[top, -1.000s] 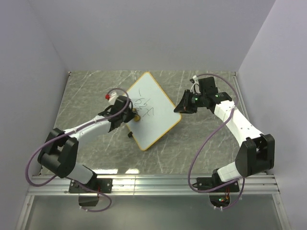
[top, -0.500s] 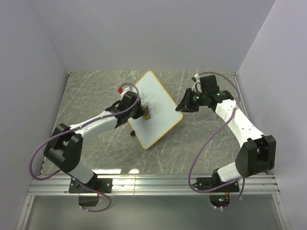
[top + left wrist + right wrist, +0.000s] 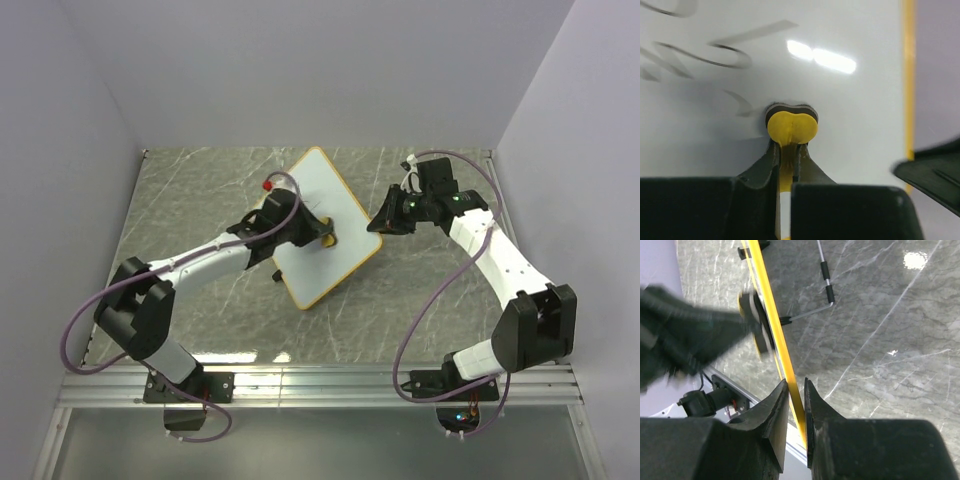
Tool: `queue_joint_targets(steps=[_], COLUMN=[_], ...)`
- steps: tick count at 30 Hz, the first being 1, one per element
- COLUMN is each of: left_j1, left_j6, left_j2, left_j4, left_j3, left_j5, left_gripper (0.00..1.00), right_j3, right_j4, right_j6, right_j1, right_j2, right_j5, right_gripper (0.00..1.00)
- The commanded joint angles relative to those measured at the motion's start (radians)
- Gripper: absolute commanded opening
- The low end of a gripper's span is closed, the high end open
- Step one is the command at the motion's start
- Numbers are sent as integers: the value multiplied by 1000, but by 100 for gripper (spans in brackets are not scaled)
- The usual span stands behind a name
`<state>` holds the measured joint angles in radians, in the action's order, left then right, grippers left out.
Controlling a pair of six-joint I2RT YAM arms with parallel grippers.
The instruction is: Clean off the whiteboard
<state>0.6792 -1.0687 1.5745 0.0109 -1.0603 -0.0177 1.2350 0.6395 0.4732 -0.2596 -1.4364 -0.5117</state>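
The whiteboard point(image 3: 318, 190), white with an orange-yellow rim, stands tilted at the table's middle. My left gripper point(image 3: 328, 240) is shut on a small yellow eraser point(image 3: 791, 126) and presses it against the board's face point(image 3: 855, 120). Dark scribbles point(image 3: 715, 50) remain up and left of the eraser in the left wrist view. My right gripper point(image 3: 378, 222) is shut on the board's right edge; in the right wrist view the yellow rim point(image 3: 771, 320) runs between its fingers point(image 3: 796, 390). The left gripper shows there as a dark blur point(image 3: 690, 335).
The board rests on a grey marble tabletop point(image 3: 190, 190) enclosed by pale walls. Behind the board a wire stand with black sleeves point(image 3: 827, 285) props it up. An aluminium rail point(image 3: 320, 385) runs along the near edge by the arm bases.
My left gripper has swept rightward across the board with the eraser, and the scribbles seen from above are now mostly hidden by it. The right gripper has kept its hold on the edge.
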Motion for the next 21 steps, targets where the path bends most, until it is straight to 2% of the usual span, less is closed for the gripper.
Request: queue_joint_targets(steps=[1, 4, 8, 14, 18, 21], left_j1=[-114, -181, -176, -29, 81, 114], left_j6=[44, 98, 215, 303, 257, 208], left_j2=[-11, 27, 107, 194, 251, 259], left_j4=[98, 162, 215, 258, 244, 215], left_j3=[69, 42, -72, -311, -446, -458], left_j5=[15, 16, 1, -137, -228, -243], left_gripper=[0, 0, 0, 0, 0, 0], right_j3=[-11, -23, -28, -40, -45, -42], right_j4=[26, 23, 23, 17, 9, 5], right_j6=[19, 21, 18, 19, 24, 25], right_j1=[-7, -6, -7, -9, -10, -12], right_j2=[51, 63, 67, 65, 59, 54], right_j5=[32, 30, 29, 30, 30, 32], right_gripper=[0, 0, 0, 0, 0, 0])
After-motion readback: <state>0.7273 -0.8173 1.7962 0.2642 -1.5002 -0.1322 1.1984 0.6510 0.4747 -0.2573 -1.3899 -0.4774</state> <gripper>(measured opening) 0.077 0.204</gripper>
